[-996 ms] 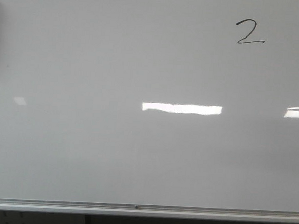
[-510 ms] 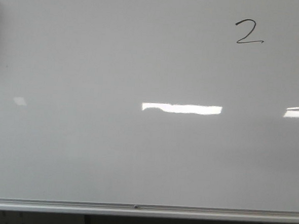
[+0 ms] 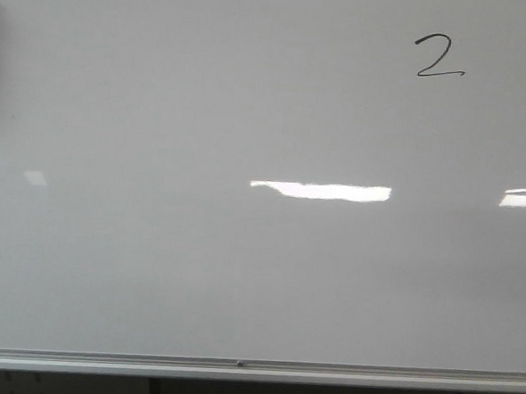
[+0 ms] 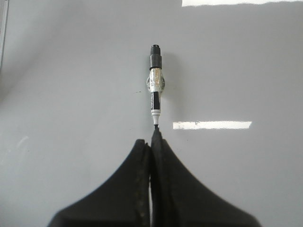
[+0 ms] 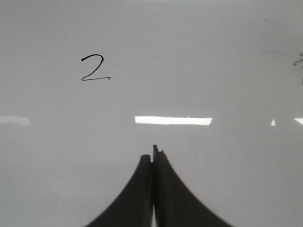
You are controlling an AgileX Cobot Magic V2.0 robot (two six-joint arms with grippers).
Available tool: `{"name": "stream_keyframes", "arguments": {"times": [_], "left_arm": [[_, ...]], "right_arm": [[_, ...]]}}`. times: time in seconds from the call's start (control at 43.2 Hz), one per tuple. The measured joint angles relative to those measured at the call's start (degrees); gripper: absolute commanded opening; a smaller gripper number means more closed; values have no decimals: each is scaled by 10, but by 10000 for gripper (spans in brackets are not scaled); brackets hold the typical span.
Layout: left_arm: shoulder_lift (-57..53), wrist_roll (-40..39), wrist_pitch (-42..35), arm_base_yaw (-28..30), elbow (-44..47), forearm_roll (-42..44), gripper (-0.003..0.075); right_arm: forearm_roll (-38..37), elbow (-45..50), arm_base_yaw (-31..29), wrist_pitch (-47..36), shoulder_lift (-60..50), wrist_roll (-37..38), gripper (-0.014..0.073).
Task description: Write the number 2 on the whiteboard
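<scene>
Whiteboard (image 3: 240, 276) glossy, number 2 (image 3: 439, 57) upper right.

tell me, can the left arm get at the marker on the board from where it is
Probably yes. In the left wrist view the marker sits clipped on the whiteboard straight ahead of the left gripper, with only bare board between them. But the jaws are shut, so they would need to open first.

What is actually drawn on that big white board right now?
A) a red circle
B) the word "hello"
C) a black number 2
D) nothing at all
C: a thin black number 2 sits near the upper right of the whiteboard in the front view, and the right wrist view shows it too.
</scene>
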Motion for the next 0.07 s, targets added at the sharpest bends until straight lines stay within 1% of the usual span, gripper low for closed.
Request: {"name": "stream_keyframes", "arguments": {"times": [0.07], "left_arm": [[0, 0, 0, 0, 0, 0, -20]], "right_arm": [[0, 0, 0, 0, 0, 0, -66]]}}
